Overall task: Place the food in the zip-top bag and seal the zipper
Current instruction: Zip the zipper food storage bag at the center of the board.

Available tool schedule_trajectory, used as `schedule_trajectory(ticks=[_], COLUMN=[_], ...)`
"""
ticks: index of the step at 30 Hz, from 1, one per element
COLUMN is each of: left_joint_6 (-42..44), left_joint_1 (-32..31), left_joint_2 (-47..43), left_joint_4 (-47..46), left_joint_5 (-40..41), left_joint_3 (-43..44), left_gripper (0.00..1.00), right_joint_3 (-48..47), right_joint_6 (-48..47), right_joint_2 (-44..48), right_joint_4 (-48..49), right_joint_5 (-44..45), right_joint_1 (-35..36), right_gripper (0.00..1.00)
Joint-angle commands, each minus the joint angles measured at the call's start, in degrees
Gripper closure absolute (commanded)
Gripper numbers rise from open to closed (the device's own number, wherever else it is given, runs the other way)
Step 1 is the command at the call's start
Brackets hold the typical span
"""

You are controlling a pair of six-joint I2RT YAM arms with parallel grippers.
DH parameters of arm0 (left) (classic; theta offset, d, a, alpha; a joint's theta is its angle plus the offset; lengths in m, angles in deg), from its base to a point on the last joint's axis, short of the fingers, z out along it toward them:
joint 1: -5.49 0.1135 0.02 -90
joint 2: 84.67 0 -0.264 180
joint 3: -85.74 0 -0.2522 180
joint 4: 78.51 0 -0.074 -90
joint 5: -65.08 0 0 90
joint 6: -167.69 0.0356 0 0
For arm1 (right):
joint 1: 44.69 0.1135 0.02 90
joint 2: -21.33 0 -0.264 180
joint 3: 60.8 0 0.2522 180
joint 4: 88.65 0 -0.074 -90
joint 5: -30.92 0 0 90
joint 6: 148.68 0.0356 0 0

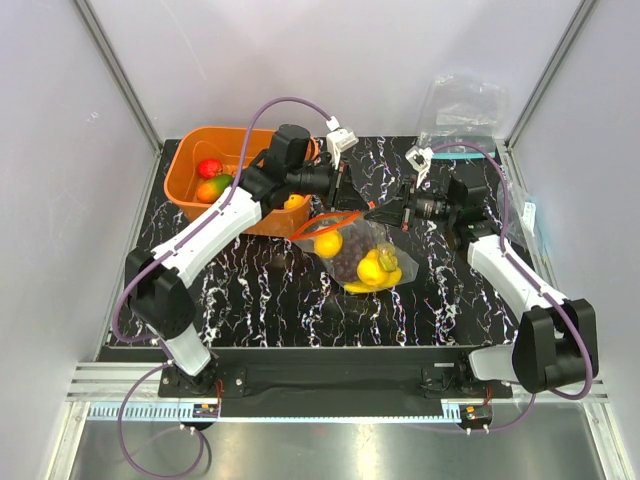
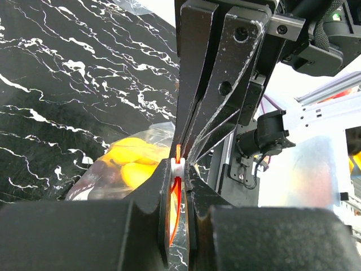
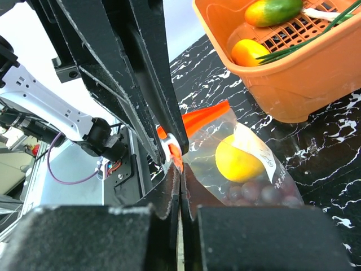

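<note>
The clear zip-top bag (image 1: 358, 258) hangs from my grippers over mid-table with a yellow lemon piece (image 1: 328, 244), dark grapes (image 1: 349, 264) and yellow banana pieces (image 1: 376, 272) inside. Its red-orange zipper (image 1: 322, 222) bows open toward the left. My left gripper (image 1: 352, 196) is shut on the zipper's white slider (image 2: 177, 166); it also shows in its own view (image 2: 178, 186). My right gripper (image 1: 377, 213) is shut on the zipper's end right beside it, seen in the right wrist view (image 3: 180, 169). The lemon (image 3: 240, 158) and grapes (image 3: 260, 195) show through the bag.
An orange slotted basket (image 1: 185, 160) stands at the back left with a red fruit (image 1: 209, 167) and a mango (image 1: 212, 187) in it, close behind the left arm. Spare clear bags (image 1: 465, 100) with a teal strip (image 1: 462, 155) lie at the back right.
</note>
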Motion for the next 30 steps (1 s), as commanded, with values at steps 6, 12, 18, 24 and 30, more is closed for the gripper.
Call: schedule_trajectory(ticks=[6, 12, 18, 24, 30], left_joint_6=[4.83, 5.28, 5.54, 5.63, 5.19], left_joint_1=[0.64, 1.43, 1.87, 2.48, 2.48], left_joint_2=[-3.63, -3.81, -4.16, -4.77, -5.56], left_joint_4=[0.48, 0.49, 0.22, 0.13, -0.13], left_joint_5=[0.48, -0.04, -0.31, -0.13, -0.13], left_joint_3=[0.43, -0.1, -0.89, -2.38, -4.22], left_gripper=[1.0, 1.0, 1.0, 1.0, 1.0], right_joint_3=[-1.48, -3.32, -4.55, -4.37, -6.04], right_joint_6=[3.5, 1.05, -3.61, -3.61, -4.05], right_joint_2=[3.32, 7.18, 10.17, 11.84, 11.32], right_joint_4=[4.92, -0.59, -6.4, -6.67, -7.55], right_joint_5=[1.19, 1.81, 5.58, 15.24, 25.79], right_joint_1=[-0.62, -2.47, -3.87, -6.86, -8.97], right_gripper=[1.0, 1.0, 1.0, 1.0, 1.0])
